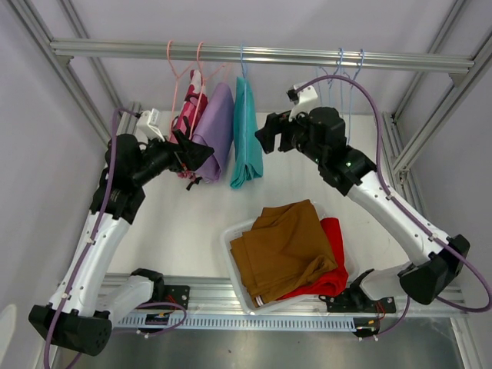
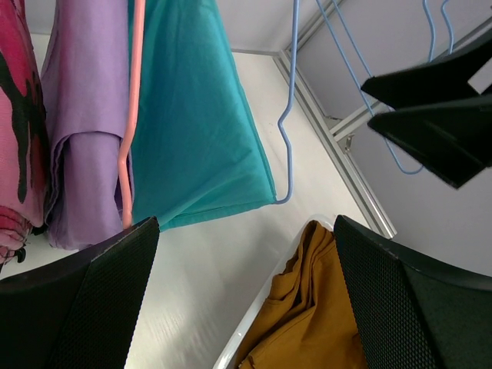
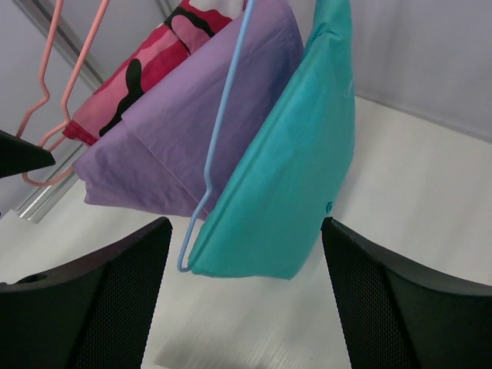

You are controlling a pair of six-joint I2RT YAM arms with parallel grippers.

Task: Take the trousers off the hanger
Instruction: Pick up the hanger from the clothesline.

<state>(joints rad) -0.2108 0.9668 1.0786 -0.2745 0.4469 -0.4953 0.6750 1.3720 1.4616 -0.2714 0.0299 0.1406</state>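
Three trousers hang from the rail: teal trousers [image 1: 246, 138] [image 2: 200, 115] [image 3: 292, 169] on a blue hanger [image 3: 219, 131], lilac trousers [image 1: 217, 127] [image 3: 184, 131], and pink camouflage trousers [image 1: 188, 115] [image 3: 146, 69] on a pink hanger [image 2: 132, 115]. Mustard-brown trousers [image 1: 284, 246] [image 2: 307, 323] lie on top of red trousers [image 1: 332, 254] in a white tray [image 1: 228, 238]. My left gripper [image 1: 196, 154] [image 2: 246, 300] is open beside the lilac trousers, holding nothing. My right gripper [image 1: 269, 131] [image 3: 246, 292] is open just right of the teal trousers, with nothing between its fingers.
The metal rail [image 1: 261, 54] runs across the back, with empty blue hangers [image 1: 346, 77] at its right end. Frame posts slant down both sides. The tray stands at the front middle, between the arm bases.
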